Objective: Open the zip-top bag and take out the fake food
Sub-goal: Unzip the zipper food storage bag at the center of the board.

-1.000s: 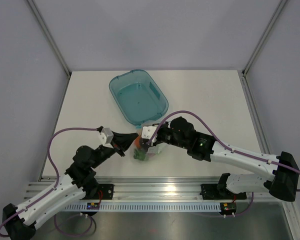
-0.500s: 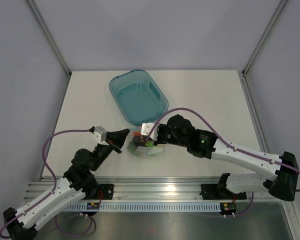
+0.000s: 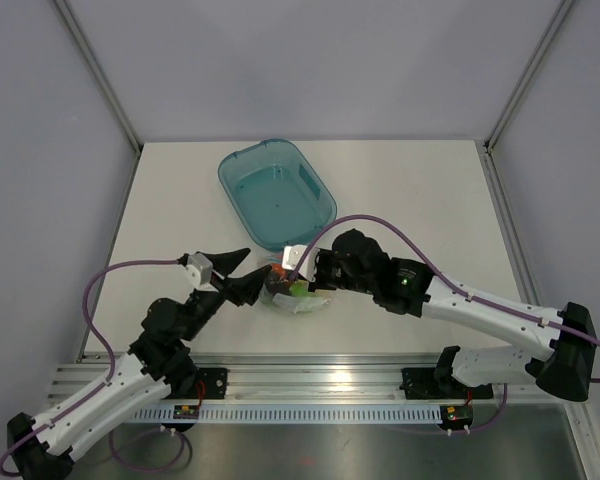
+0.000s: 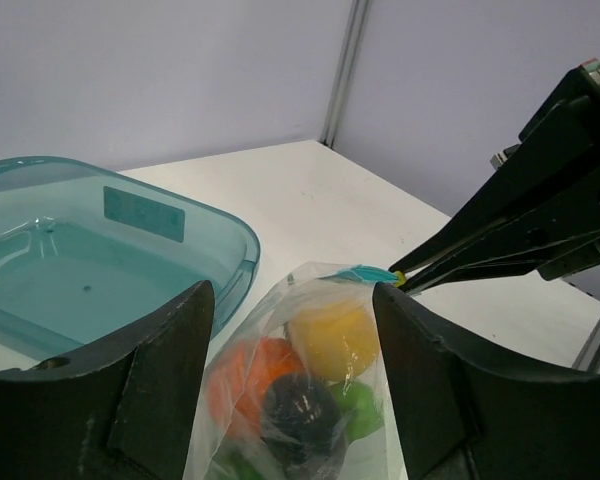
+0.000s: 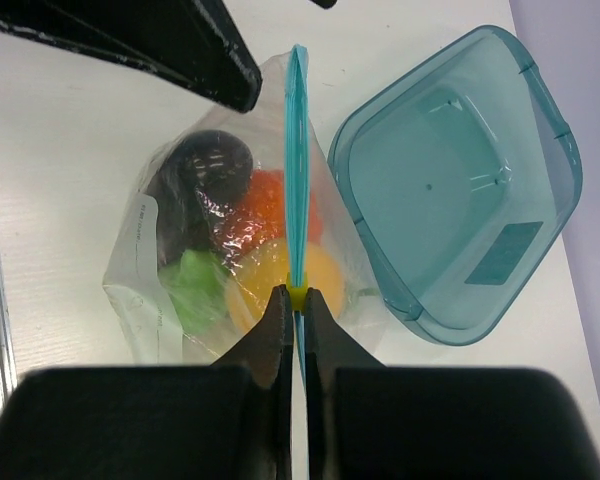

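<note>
A white bench [image 3: 410, 200] inside a pale grey enclosure, with two black-and-white robot arms reaching in from the near edge. Near the middle of the bench, slightly towards the near side, lies a clear, crinkly zip-top bag [image 3: 294, 298]. Its light blue zip strip [image 5: 296, 170] stands up on edge along the top. The right tool [image 5: 297, 297] is pinched tight on one end of that strip, its two black fingers pressed together around a small yellow-green tab. The left tool [image 3: 258, 265] comes in from the left with its jaws spread wide. In its own wrist view the bag sits between the two fingers, and I cannot tell whether either one touches the plastic. The fake food is all inside the bag: a yellow piece [image 4: 330, 335], an orange one [image 4: 250, 375], a dark purple one [image 4: 295, 405] and a green one [image 5: 195, 285]. Just beyond the bag, on the far side, stands a rigid translucent teal tub [image 3: 277, 195].
</note>
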